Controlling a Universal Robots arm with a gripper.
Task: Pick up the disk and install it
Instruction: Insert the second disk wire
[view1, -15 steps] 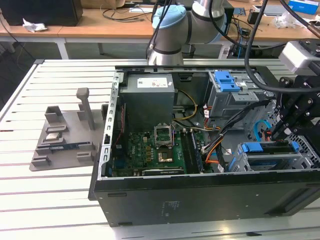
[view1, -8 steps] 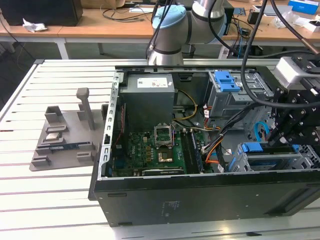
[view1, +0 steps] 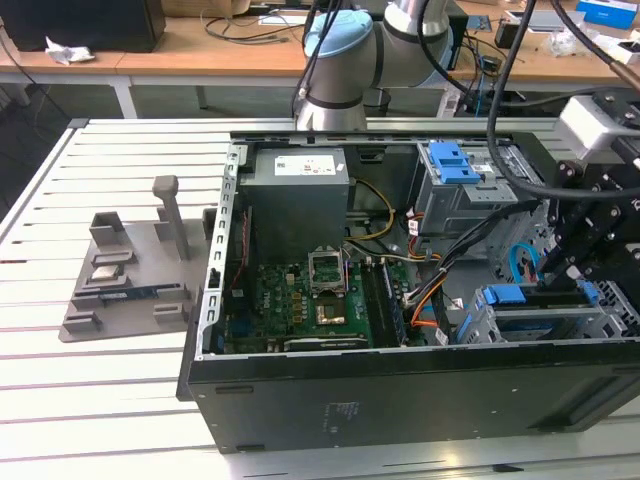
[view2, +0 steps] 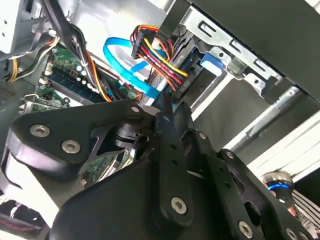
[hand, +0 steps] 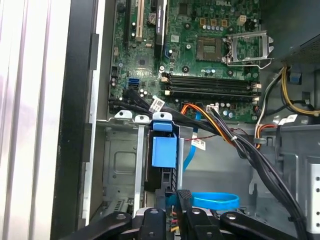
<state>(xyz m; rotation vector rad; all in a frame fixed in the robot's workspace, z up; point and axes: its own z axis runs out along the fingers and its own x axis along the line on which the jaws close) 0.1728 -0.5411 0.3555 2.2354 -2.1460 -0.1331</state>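
The disk (view1: 533, 297), seen by its blue carrier frame, sits on edge in the drive cage (view1: 480, 325) at the open computer case's front corner, on the exterior view's right. In the first wrist view its blue tab and dark body (hand: 163, 151) fill one slot of the cage. The second wrist view shows its blue tab (view2: 210, 62) against the cage rails. My gripper (view1: 560, 272) hangs just over the disk's cabled end. Its black fingers (hand: 178, 196) stand together, beside the disk rather than around it, close to the coloured power wires (view2: 155, 50). The fingertips (view2: 172, 112) hold nothing that I can see.
The case (view1: 400, 390) lies open on a white slatted table, with motherboard (view1: 300, 300), grey power supply (view1: 298, 195) and an upper bay with a blue bracket (view1: 452, 160). Blue data cable (hand: 215, 201) and black cable bundles (hand: 250, 155) crowd the cage. A grey fixture (view1: 130, 270) stands on the exterior view's left.
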